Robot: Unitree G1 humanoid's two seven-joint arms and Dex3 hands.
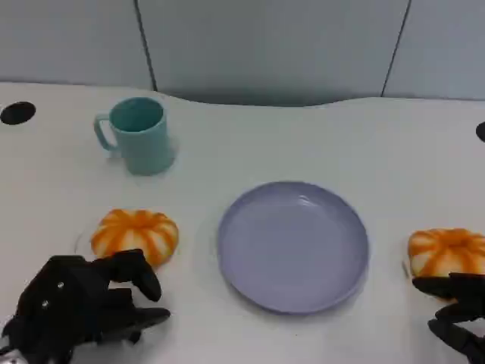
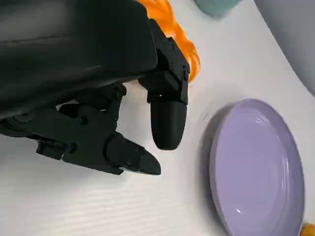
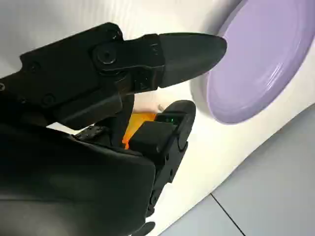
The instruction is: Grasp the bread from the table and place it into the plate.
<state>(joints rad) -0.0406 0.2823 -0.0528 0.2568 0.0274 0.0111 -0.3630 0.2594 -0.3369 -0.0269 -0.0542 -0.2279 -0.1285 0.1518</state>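
Two orange-and-white striped breads lie on the white table, one [image 1: 135,235] left of the lilac plate [image 1: 293,244] and one [image 1: 449,252] right of it. The plate holds nothing. My left hand [image 1: 83,303] hovers just in front of the left bread with its fingers apart and nothing in them. In the left wrist view that bread [image 2: 186,49] shows beyond the hand [image 2: 123,113], and the plate [image 2: 256,162] lies off to the side. My right hand [image 1: 458,311] sits just in front of the right bread, fingers spread. The right wrist view shows bread [image 3: 134,125] between the fingers [image 3: 187,49], beside the plate [image 3: 261,64].
A teal mug [image 1: 139,135] stands at the back left, behind the left bread. Its base shows in the left wrist view [image 2: 216,6]. A dark round hole [image 1: 17,112] sits at the table's far left. A grey wall runs behind the table.
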